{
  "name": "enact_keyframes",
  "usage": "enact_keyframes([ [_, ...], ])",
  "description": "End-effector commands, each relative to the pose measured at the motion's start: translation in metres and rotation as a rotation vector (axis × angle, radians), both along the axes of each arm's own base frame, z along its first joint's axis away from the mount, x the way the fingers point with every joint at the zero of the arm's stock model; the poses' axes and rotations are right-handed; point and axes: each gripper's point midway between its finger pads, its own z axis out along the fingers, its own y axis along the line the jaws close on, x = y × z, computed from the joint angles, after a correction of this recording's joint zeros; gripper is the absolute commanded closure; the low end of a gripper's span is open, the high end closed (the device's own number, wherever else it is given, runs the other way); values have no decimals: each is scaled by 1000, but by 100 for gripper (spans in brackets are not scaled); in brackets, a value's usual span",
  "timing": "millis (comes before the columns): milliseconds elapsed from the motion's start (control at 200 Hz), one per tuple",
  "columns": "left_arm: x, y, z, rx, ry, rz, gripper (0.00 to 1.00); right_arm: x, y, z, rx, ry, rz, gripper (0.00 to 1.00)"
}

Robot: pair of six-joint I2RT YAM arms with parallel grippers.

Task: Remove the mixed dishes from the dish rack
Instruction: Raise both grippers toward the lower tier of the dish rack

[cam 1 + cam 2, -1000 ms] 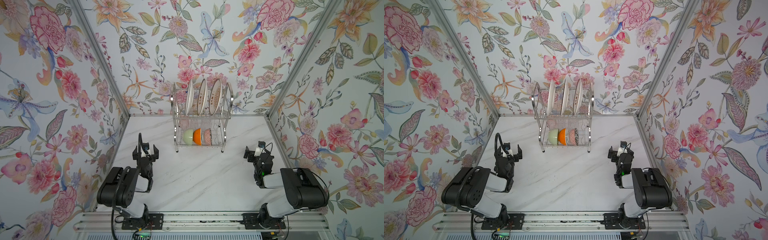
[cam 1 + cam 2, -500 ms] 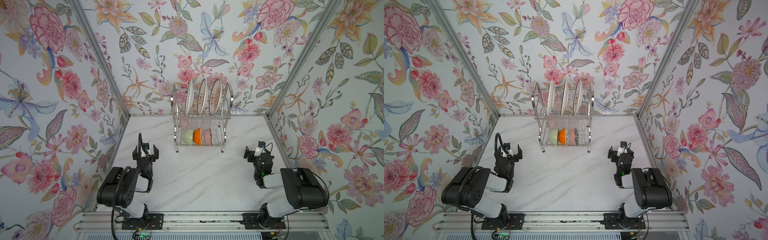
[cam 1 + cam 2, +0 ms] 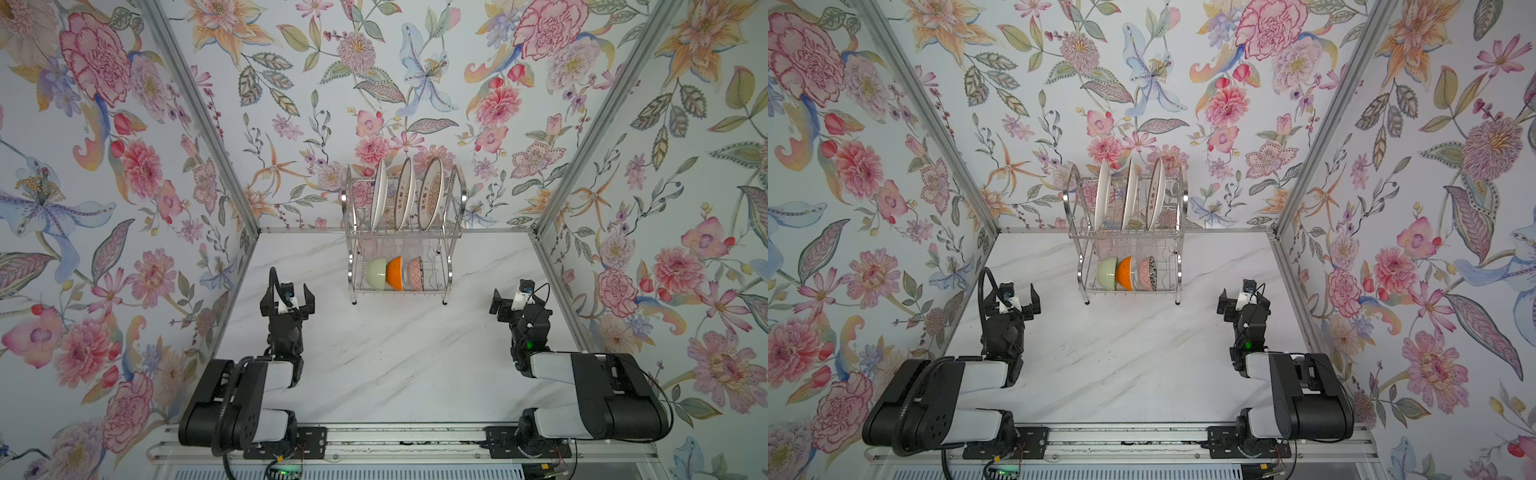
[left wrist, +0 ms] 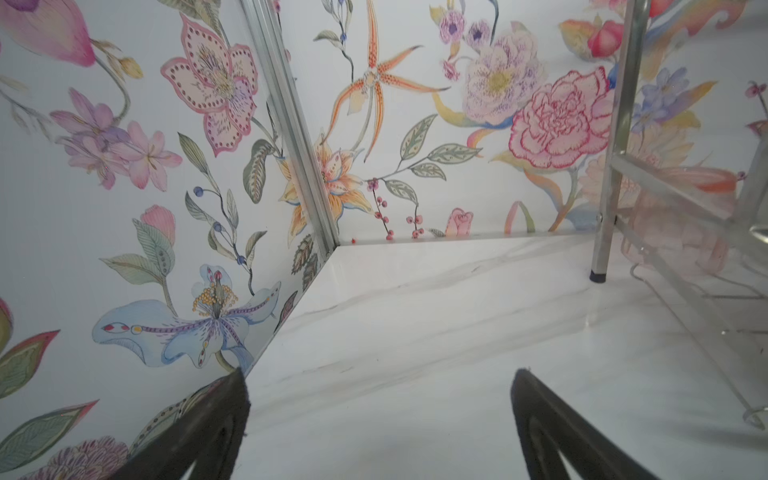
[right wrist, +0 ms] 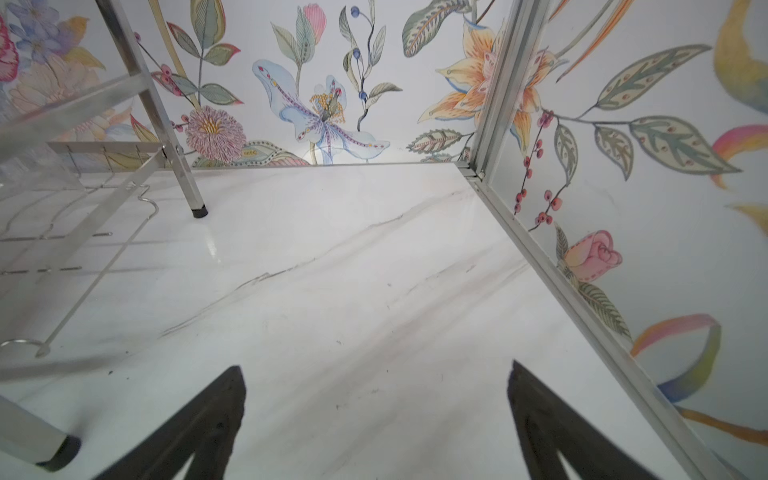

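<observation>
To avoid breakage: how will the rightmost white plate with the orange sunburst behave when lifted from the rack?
The round white sunburst plate looks glossy and rigid, so probably slippery and brittle. It stands on edge in the silver wire rack; freed, it may tip or roll.

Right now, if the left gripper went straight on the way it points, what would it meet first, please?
Probably the floral back wall: the left gripper, open, points over the marble table, and the near leg of the dish rack stands off to its right.
</observation>
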Motion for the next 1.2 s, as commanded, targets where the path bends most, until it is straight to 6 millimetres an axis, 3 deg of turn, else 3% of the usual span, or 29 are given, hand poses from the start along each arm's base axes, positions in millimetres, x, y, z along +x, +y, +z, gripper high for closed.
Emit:
enact_keyframes([
  [0,-2,-7,22,29,-23,-50,1,-3,7,16,-16,-13,35,1],
  [245,1,-52,82,75,-10,-311,1,-21,36,67,29,-116,203,7],
  [350,-6,-71,109,93,-14,-421,1,-30,56,83,34,-145,326,10],
  [500,-23,-88,130,100,-55,-518,1,-41,90,97,39,-162,507,16],
  [826,-39,-129,118,170,47,-699,1,-55,152,112,31,-147,729,22],
  [1196,-40,-168,80,177,147,-795,1,-43,190,110,69,-105,833,27],
])
